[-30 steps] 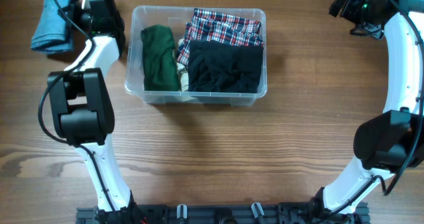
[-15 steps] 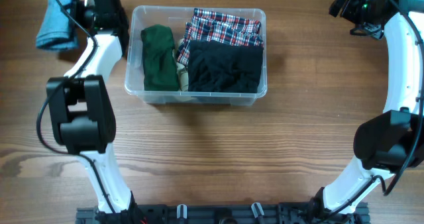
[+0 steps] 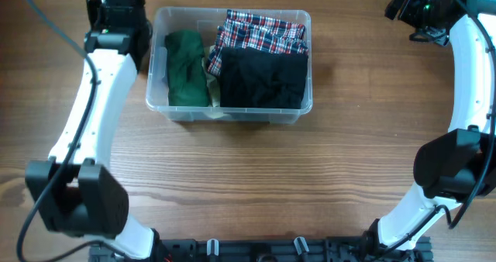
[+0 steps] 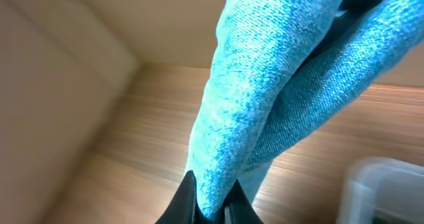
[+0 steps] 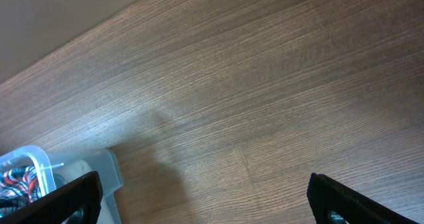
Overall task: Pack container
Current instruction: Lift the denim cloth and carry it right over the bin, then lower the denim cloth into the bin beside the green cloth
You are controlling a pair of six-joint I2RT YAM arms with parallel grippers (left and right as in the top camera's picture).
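The container (image 3: 232, 111) is a clear bin at the table's back middle. In it lie a green garment (image 3: 186, 68), a plaid one (image 3: 260, 31) and a black one (image 3: 263, 80). In the left wrist view my left gripper (image 4: 212, 196) is shut on a blue knitted cloth (image 4: 278, 85) that hangs above the table, with the container's corner (image 4: 387, 191) at the lower right. The overhead view hides this cloth; the left arm (image 3: 116, 22) stands just left of the bin. My right gripper (image 5: 205, 204) is open and holds nothing, over bare wood at the far right (image 3: 407, 2).
The wooden table (image 3: 248, 169) stretches in front of the bin. In the right wrist view the bin's corner (image 5: 40, 177) shows at the lower left. A pale wall (image 4: 53, 85) rises behind the table's far edge.
My left arm has risen and stretched out, lifting the blue cloth off the table at the back left; the cloth has left the overhead view. The right arm has not moved.
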